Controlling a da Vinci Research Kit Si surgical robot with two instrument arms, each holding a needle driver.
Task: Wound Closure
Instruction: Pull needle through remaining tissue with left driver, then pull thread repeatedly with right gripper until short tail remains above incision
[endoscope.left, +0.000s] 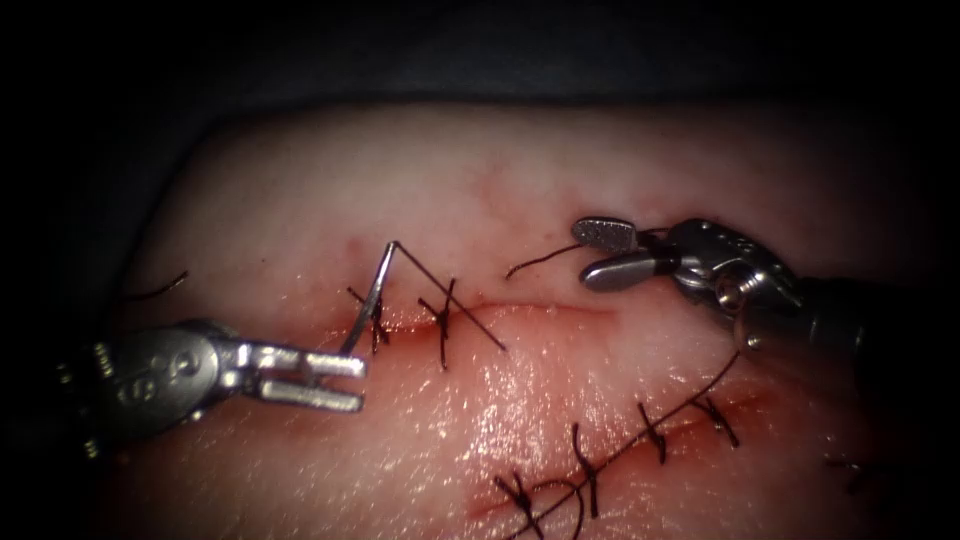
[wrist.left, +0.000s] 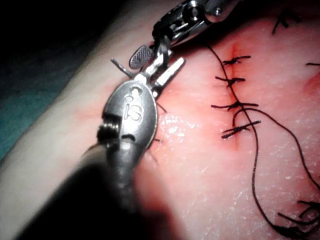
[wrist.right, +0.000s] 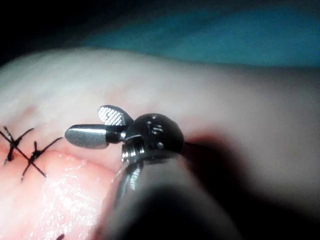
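Standing steeply, the single needle rises from the left tool's jaws, which hold it; we see only the right tool gaping, empty.

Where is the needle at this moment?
In the endoscope view the needle stands over the left end of the upper cut, in the left gripper, which holds it.

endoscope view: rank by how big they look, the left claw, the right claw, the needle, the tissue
1. tissue, by far the largest.
2. left claw and right claw, the left holding the needle, the right open and empty: they look alike, and nearness to the camera makes ranking unsure.
3. needle, smallest, standing in the left claw's jaws.
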